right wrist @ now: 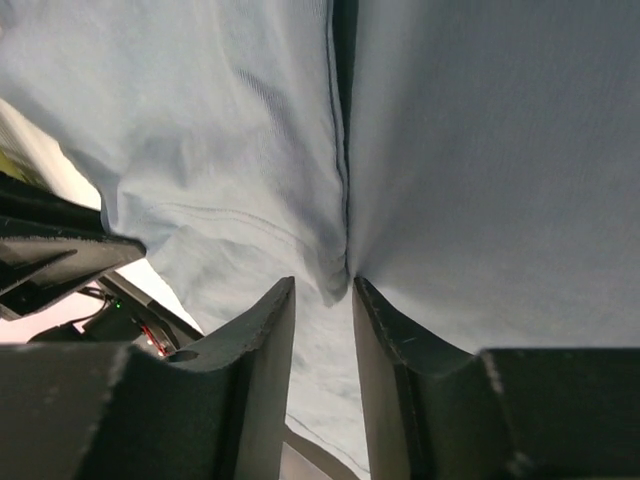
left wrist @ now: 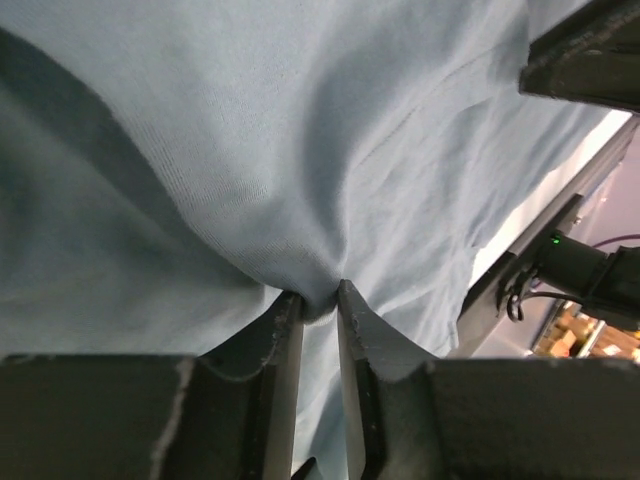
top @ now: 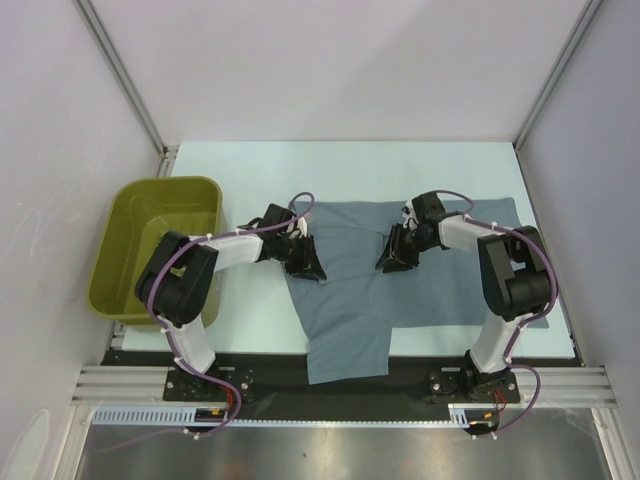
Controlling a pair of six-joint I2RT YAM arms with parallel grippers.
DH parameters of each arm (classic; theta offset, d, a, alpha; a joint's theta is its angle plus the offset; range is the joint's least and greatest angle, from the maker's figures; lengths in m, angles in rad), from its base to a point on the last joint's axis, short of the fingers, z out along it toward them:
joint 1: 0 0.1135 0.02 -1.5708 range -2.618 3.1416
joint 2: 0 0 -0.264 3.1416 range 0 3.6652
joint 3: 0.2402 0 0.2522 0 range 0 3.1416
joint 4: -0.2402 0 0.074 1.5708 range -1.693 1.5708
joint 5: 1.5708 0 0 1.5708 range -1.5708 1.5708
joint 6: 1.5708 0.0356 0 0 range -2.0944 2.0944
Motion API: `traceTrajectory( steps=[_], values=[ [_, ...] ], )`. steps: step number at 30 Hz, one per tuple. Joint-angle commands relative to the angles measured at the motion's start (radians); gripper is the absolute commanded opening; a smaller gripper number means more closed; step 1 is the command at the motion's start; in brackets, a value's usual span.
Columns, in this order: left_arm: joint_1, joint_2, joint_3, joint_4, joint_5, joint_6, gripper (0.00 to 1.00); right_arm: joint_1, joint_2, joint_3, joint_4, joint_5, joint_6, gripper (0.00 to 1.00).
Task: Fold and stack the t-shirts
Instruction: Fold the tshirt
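Both pairs of jaws pinch the slate t-shirt (top: 440,290) spread on the desk (top: 250,312).
Its near flap lies over the desk's front edge; farther in, the left jaws and right jaws each clamp a puckered fold of cloth.

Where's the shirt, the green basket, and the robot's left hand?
t-shirt (top: 430,290), top view, on the flat blue-grey cloth of its body.
green basket (top: 170,182), top view, on its far rim.
left hand (left wrist: 318,292), left wrist view, midway between its fingertips, on pinched cloth.
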Motion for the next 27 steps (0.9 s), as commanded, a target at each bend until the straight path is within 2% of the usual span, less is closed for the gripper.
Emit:
traceTrajectory(
  steps=[1, 9, 18, 27],
  values=[
    [-0.005, -0.012, 0.04, 0.006, 0.055, -0.028, 0.23, -0.008, 0.025, 0.057, 0.004, 0.007, -0.037, 0.34],
    [0.041, -0.033, 0.01, 0.003, 0.12, -0.078, 0.13, -0.023, 0.023, 0.127, -0.097, -0.036, -0.042, 0.0],
    [0.075, -0.049, -0.026, 0.002, 0.184, -0.106, 0.11, -0.055, 0.064, 0.133, -0.206, -0.159, -0.023, 0.0],
    [0.052, -0.046, -0.072, 0.095, 0.244, -0.195, 0.15, -0.052, 0.069, 0.156, -0.231, -0.117, -0.049, 0.0]
  ],
)
